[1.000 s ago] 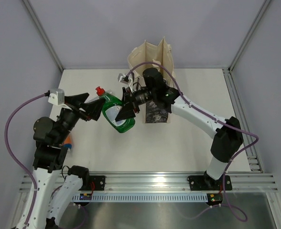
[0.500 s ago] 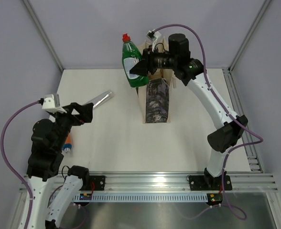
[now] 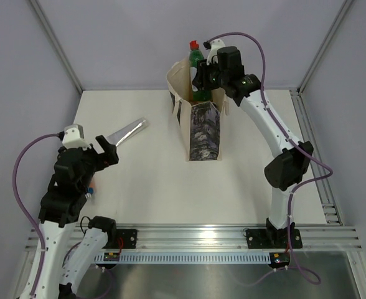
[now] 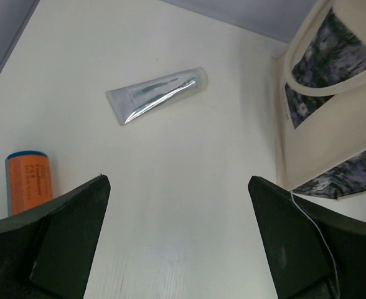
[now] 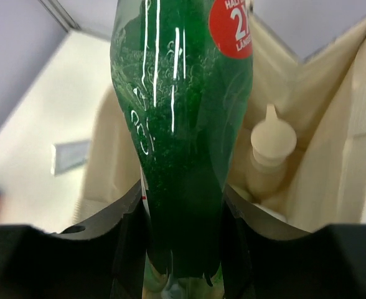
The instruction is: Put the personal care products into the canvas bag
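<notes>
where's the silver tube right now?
Top view: the silver tube lies flat on the table, left of the canvas bag and apart from it, just ahead of the open left tool.

Table (image 3: 245,187): white and matte, under my left gripper (image 3: 107,151), well below my right gripper (image 3: 200,80).
Walls (image 3: 127,43): pale grey, beyond my right gripper and on both sides.
Frame struts (image 3: 54,43): bare aluminium, one slanting up on each side of my right gripper.
Rail (image 3: 195,235): ribbed aluminium, behind both grippers at the table's near edge.
</notes>
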